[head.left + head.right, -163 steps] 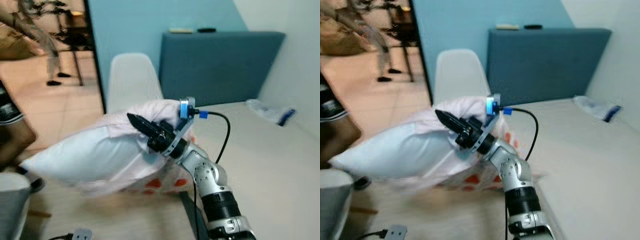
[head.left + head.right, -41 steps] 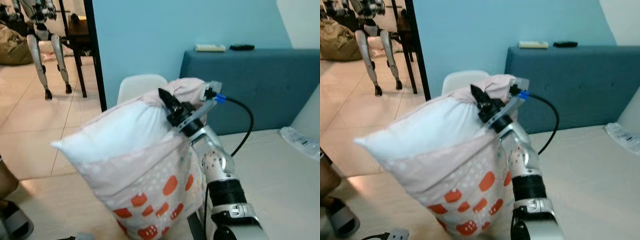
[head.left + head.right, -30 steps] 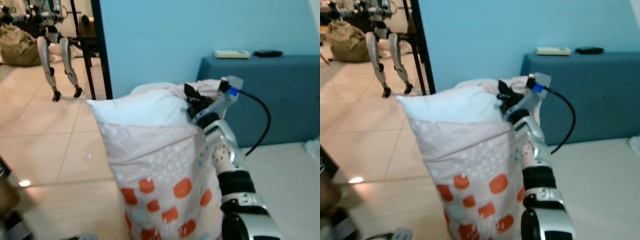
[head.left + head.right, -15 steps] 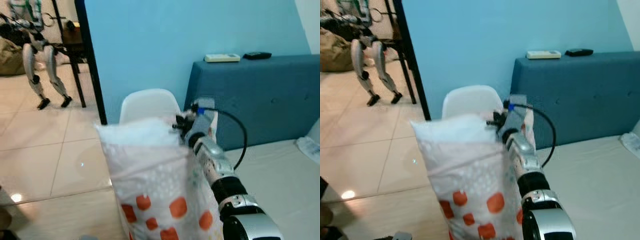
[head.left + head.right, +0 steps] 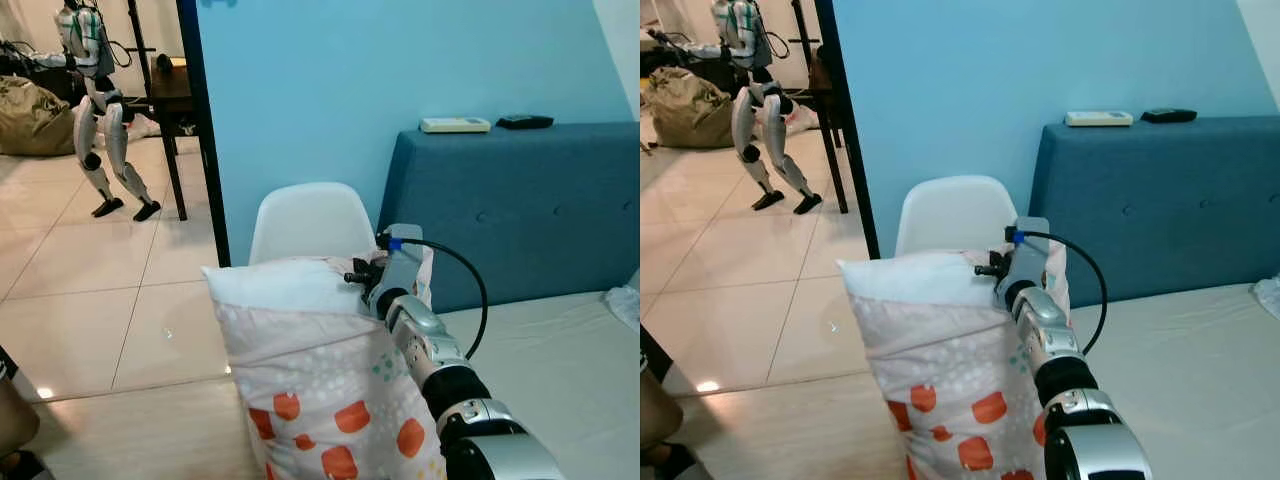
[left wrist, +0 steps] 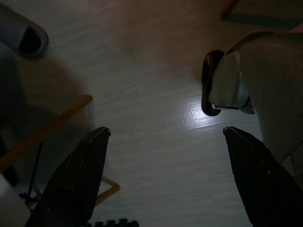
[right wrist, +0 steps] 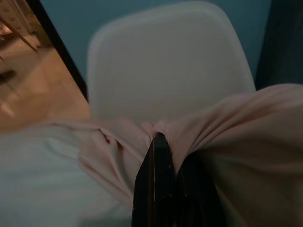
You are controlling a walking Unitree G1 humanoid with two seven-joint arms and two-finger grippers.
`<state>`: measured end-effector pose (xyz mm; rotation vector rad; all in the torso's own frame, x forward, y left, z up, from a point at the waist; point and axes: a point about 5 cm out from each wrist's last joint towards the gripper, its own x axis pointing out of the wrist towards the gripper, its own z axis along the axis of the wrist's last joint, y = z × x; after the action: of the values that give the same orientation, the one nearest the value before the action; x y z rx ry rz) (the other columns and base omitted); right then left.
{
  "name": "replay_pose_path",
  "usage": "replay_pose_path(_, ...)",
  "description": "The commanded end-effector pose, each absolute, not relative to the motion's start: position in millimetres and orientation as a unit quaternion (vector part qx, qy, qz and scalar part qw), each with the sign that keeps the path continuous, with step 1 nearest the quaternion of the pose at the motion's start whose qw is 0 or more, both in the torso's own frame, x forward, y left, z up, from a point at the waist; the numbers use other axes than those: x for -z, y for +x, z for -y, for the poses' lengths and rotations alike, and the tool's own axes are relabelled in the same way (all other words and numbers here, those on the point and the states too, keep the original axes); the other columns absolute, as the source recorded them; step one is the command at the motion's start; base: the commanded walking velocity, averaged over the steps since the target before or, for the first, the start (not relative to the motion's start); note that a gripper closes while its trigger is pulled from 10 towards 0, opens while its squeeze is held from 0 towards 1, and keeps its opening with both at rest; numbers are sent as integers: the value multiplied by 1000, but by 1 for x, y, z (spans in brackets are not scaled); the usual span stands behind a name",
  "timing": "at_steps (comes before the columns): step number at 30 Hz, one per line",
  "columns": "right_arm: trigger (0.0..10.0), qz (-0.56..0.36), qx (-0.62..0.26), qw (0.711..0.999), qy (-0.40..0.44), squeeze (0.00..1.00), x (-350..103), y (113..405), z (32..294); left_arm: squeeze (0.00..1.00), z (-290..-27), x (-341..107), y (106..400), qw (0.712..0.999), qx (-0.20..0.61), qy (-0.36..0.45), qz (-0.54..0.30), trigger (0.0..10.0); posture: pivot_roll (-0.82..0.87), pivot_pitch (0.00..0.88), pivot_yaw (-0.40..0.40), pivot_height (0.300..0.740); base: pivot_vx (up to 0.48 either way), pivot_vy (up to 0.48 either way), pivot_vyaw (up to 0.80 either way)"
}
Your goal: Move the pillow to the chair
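Right gripper: I saw the right gripper (image 7: 165, 156) raised in front of me, its two black fingers (image 7: 152, 179) pinched together on a gathered fold of the pillow's pink cover.
Pillow: the white pillow in a pale pink case with orange spots (image 5: 320, 390) hung from that grip, standing on end, just in front of the chair and not resting on it.
Chair: the white moulded plastic chair (image 5: 310, 222) stood behind the pillow, against the light blue wall (image 5: 320, 90).
Left gripper: the left gripper (image 6: 165, 179) hung low over the pale wooden floor (image 6: 142, 104), jaws wide apart, holding nothing.
Headboard: the dark blue padded headboard (image 5: 520, 200) stood to my right.
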<state>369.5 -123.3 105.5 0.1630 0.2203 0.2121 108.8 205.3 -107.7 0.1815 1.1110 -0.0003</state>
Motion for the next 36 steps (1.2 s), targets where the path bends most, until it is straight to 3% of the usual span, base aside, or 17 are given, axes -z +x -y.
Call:
replay_pose_path(1, 10000, -139, -92, 985, 53, 0, -97, 368, 127, 0, -210, 106, 112, 847, 0, 93, -523, 10000, 120, 0, -37, 660, 0, 0, 0)
replay_pose_path(7, 10000, -157, -82, 982, 69, 0, -90, 365, 129, 0, -210, 106, 113, 848, -1, 92, -522, 10000, 117, 0, -34, 645, 0, 0, 0)
replay_pose_path(9, 10000, -159, -90, 980, 76, 98, -89, 365, 126, 0, -209, 106, 113, 848, -1, 92, -522, 10000, 116, 0, -33, 635, 0, 0, 0)
replay_pose_path(14, 10000, -137, -94, 981, 97, 63, -94, 366, 125, 0, -209, 106, 113, 848, -1, 91, -522, 10000, 118, 0, -33, 626, 0, 0, 0)
replay_pose_path(15, 10000, -135, -93, 981, 100, 0, -94, 367, 125, 0, -209, 106, 113, 848, -2, 91, -522, 10000, 118, 0, -32, 626, 0, 0, 0)
replay_pose_path(31, 10000, -129, -92, 980, 117, 27, -92, 365, 126, 0, -209, 106, 111, 848, -2, 90, -523, 10000, 123, 0, -31, 611, 0, 0, 0)
replay_pose_path(32, 10000, -115, -107, 979, 130, 1000, -94, 365, 125, 0, -209, 106, 111, 848, -2, 90, -522, 10000, 125, 0, -31, 611, 0, 0, 0)
replay_pose_path(36, 10000, -102, -128, 976, 144, 1000, -96, 363, 123, 0, -210, 106, 111, 848, -2, 90, -522, 10000, 124, 0, -30, 611, 0, 0, 0)
